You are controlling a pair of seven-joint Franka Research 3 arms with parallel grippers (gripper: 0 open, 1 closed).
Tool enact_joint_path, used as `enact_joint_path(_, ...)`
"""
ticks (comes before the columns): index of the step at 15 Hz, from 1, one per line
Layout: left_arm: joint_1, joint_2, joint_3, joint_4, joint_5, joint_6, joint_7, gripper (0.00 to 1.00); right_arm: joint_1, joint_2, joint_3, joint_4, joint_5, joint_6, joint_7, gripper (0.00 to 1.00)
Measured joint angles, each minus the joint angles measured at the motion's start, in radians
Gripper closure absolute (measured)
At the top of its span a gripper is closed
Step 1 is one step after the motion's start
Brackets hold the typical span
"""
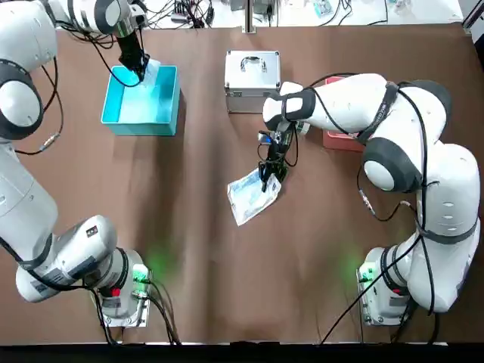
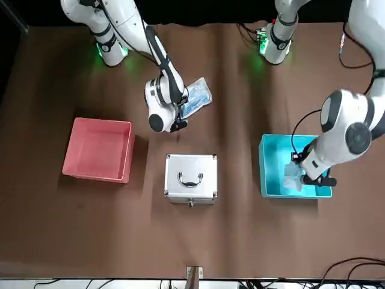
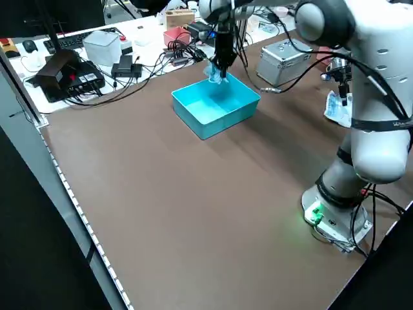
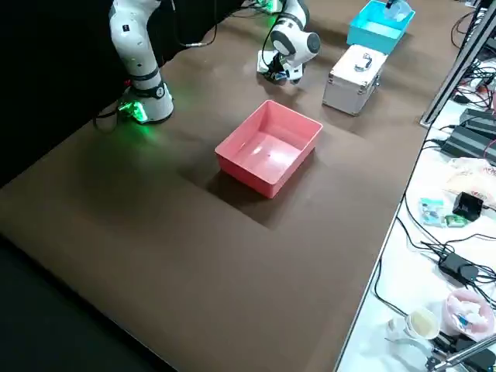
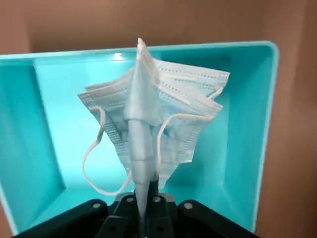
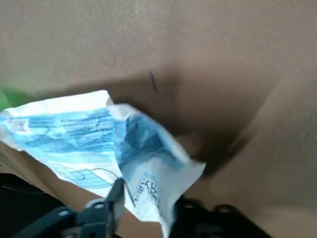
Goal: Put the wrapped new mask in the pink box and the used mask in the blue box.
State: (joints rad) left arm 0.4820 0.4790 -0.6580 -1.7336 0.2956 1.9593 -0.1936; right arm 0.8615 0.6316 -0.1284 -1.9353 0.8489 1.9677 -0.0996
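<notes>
Two masks are in hand at once, and we judge both placements to be under way. Our left gripper (image 5: 142,194) is over the blue box (image 2: 263,168), near the worktop's (image 1: 242,302) far edge, towards its left corner. Its fingers pinch the used mask (image 5: 143,148), which hangs bunched with its ear loops loose. What we need next is to lower a little if necessary, then spread the fingers so the mask drops inside the walls.

Our right gripper (image 6: 149,193) is at mid-worktop, between the silver case (image 2: 191,174) and the near edge. It is narrowed on the wrapped new mask (image 1: 252,197), gripping the packet by one end while the rest sticks out sideways, apparently clear of the surface. We would then carry it towards the far edge and right-hand side, to the pink box (image 4: 271,147), and let go only once the whole packet is within the rim.

The case stands between the two boxes, close to that route, so we should swing to its right and stay high. A trailing corner of packet could snag on the pink rim. Cables (image 1: 425,151) loop along the right arm and want slack as it turns.
</notes>
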Motion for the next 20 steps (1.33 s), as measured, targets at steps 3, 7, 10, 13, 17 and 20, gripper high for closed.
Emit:
enact_joint_path(3,0.001,0.062,0.007,0.015,0.013,-0.001,0.000,0.98,-0.001,0.000,-0.005,0.001,0.000,-0.048,0.009,0.80)
enact_joint_path(7,0.002,0.100,0.020,0.014,0.014,-0.020,0.000,0.97,-0.001,0.000,-0.039,0.008,0.000,-0.083,0.011,0.91)
enact_joint_path(10,0.002,0.127,0.034,0.013,0.014,-0.023,0.000,0.94,-0.001,0.000,-0.122,0.056,-0.005,-0.199,0.015,0.91)
enact_joint_path(13,0.003,0.154,0.045,0.013,0.014,-0.023,0.000,0.89,-0.003,-0.004,-0.239,0.152,-0.013,-0.399,0.060,0.91)
enact_joint_path(17,0.003,0.165,0.048,0.022,0.014,-0.022,0.000,0.59,-0.003,-0.021,-0.375,0.257,-0.025,-0.607,0.095,0.91)
enact_joint_path(20,0.003,0.130,0.044,0.050,0.014,-0.023,0.000,0.32,-0.004,-0.024,-0.501,0.310,-0.033,-0.659,0.096,0.91)
